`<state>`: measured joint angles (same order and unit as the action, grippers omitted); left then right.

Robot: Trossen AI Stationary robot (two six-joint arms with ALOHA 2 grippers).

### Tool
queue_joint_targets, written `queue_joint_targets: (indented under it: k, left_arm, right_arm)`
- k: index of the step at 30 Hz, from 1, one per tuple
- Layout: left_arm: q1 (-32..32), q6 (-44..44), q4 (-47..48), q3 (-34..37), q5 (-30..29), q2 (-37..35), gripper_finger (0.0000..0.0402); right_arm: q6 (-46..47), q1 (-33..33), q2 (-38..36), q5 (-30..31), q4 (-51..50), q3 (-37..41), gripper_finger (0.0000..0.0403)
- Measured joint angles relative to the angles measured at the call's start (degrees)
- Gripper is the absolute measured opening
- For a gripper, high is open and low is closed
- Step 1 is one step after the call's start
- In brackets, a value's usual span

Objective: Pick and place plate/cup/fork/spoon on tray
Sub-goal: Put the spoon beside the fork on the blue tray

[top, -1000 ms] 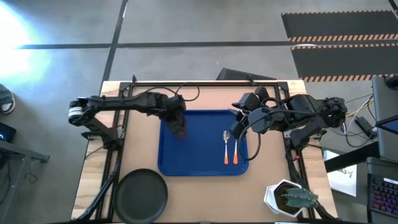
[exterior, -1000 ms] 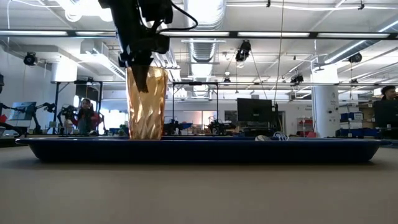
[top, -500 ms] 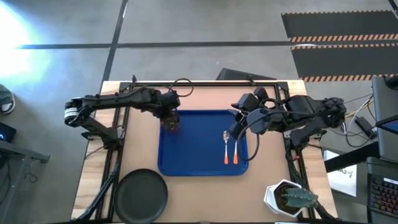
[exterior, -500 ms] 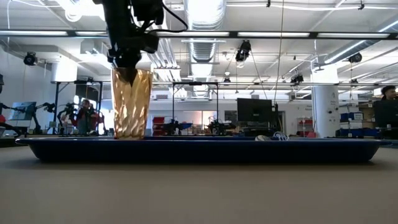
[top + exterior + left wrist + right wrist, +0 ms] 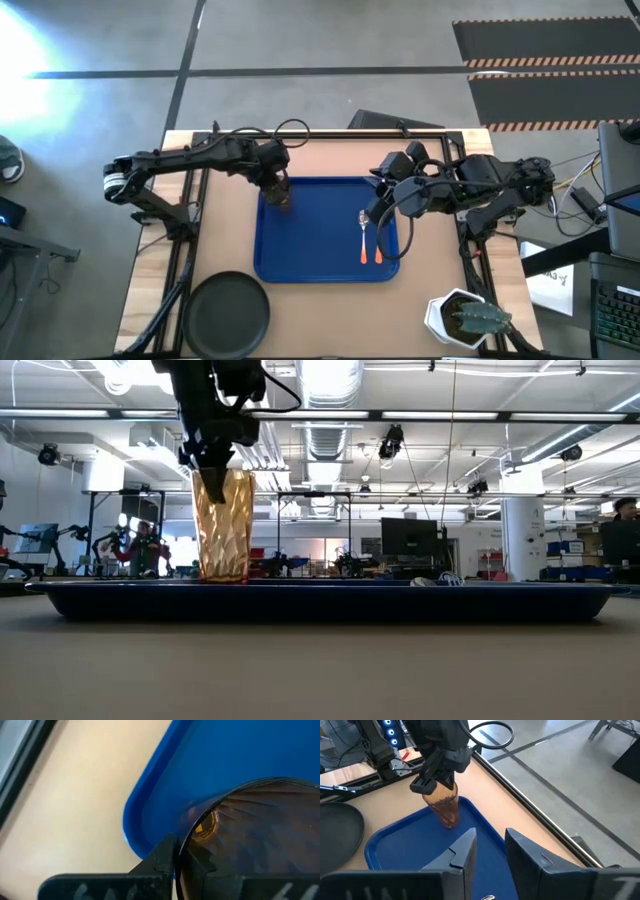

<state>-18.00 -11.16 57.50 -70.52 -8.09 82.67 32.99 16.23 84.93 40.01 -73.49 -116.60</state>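
The amber cup (image 5: 222, 525) stands near the far left corner of the blue tray (image 5: 310, 262). My left gripper (image 5: 278, 188) is above it, shut on its rim. My right gripper (image 5: 492, 854) is open and empty over the tray's far right corner (image 5: 385, 205). Two small utensils lie side by side on the tray's right part: the spoon (image 5: 362, 235), with a silver bowl and an orange-red handle, and another (image 5: 379, 248); whether that one is the fork I cannot tell. The black plate (image 5: 227, 315) lies on the table in front of the tray's left corner. My left gripper holds the cup by its rim (image 5: 183, 845), on the side toward the tray's left edge. One finger (image 5: 162, 857) is outside the wall and one (image 5: 202, 865) is inside. The fingers point down from above. The cup stands about upright, its base (image 5: 449, 822) at the tray's floor.
A white hexagonal plant pot (image 5: 458, 318) stands at the table's near right corner. Bare table lies left of the tray and along its far edge (image 5: 330, 160). People and equipment show in the room behind the table in the low view.
My left gripper has carried the cup from farther in on the tray toward the tray's far left corner, staying shut on its rim. The cup has stayed about upright and low at the tray floor.
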Motion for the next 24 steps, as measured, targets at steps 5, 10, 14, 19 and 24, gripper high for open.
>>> queue_joint_targets:
  k: [5,10,14,19,24]
  left_arm:
    - [0.00,-0.04,-0.06,0.00,1.51,0.11,0.0031]
    - [0.00,-0.19,-0.17,0.00,1.54,0.11,0.0064]
    - [0.00,-0.21,-0.74,0.00,1.53,0.11,0.0082]
    - [0.00,-0.19,-3.48,0.00,1.51,-0.32,0.0093]
    - [0.00,0.07,-4.65,0.00,0.14,-1.23,0.0098]
  right_arm:
    - [-0.02,0.00,0.00,0.02,0.00,0.00,0.0094]
    - [-0.09,0.00,0.00,0.02,0.00,0.00,0.0089]
    - [-0.13,0.00,0.00,0.02,0.00,0.00,0.0091]
    - [-0.20,0.00,0.00,0.04,0.00,0.00,0.0093]
    - [-0.18,0.00,0.02,0.03,0.00,0.00,0.0086]
